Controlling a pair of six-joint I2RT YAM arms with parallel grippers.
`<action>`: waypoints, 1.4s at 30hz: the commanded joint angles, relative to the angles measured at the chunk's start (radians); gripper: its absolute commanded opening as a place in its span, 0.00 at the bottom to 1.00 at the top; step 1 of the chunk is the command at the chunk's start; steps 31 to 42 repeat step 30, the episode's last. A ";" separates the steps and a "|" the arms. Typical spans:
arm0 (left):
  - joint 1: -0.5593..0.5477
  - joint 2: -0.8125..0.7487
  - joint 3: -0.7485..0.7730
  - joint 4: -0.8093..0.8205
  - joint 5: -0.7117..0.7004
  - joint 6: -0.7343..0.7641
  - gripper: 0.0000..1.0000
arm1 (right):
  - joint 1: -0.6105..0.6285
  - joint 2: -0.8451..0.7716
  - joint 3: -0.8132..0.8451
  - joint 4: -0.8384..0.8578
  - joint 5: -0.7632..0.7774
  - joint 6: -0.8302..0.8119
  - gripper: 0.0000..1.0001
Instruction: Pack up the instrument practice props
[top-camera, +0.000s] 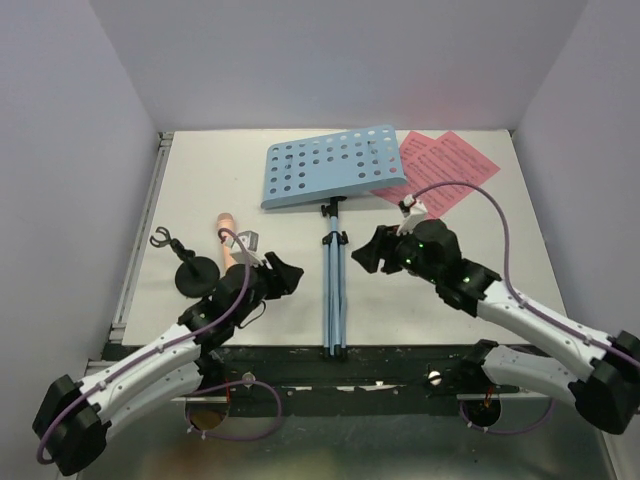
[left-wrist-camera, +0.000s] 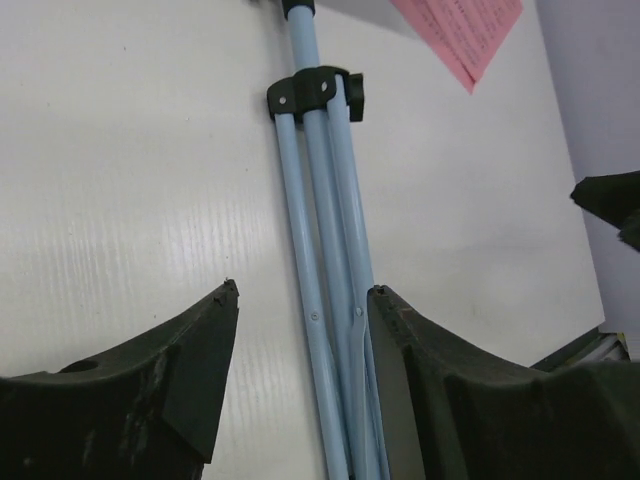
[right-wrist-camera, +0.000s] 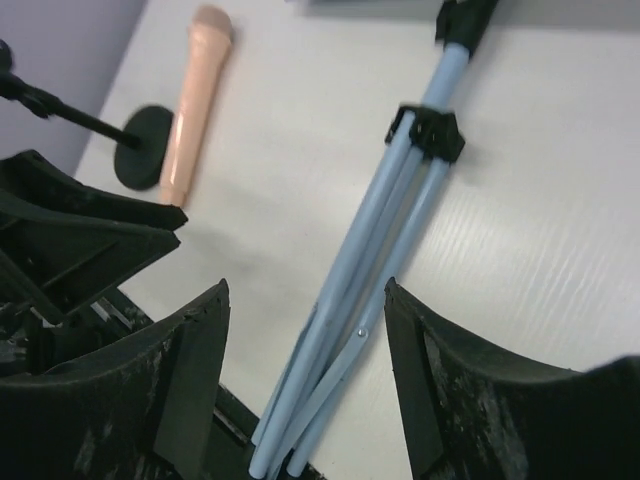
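Left tool (left-wrist-camera: 304, 290) and right tool (right-wrist-camera: 306, 285), both spread and holding nothing, flank the folded legs of the music stand (top-camera: 333, 290).

The one stand lies flat mid-worktop (top-camera: 390, 310). To lift it well, I would pinch all three legs squarely and keep it level. Two pink pages (top-camera: 455, 165) lie far right. One microphone (top-camera: 228, 235) and one mic stand (top-camera: 195, 272) lie on the left.

Seen from above, the desk (top-camera: 335, 165) of the music stand covers the left part of the pink pages (top-camera: 450, 165), and we find their print too small to read. The left arm (top-camera: 215, 310) hides the microphone (top-camera: 227, 230) at its lower end. In the right wrist view, the picture's left edge cuts off the top of the mic stand (right-wrist-camera: 140, 160).
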 joint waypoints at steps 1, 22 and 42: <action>-0.008 -0.189 0.047 -0.169 -0.104 0.104 0.68 | -0.001 -0.179 -0.031 -0.089 0.138 -0.114 0.72; -0.008 -0.245 0.361 -0.814 -0.448 -0.159 0.99 | -0.001 -0.449 -0.114 -0.046 0.339 -0.039 0.75; -0.008 -0.283 0.346 -0.748 -0.434 -0.089 0.99 | -0.001 -0.461 -0.106 -0.054 0.342 -0.028 0.75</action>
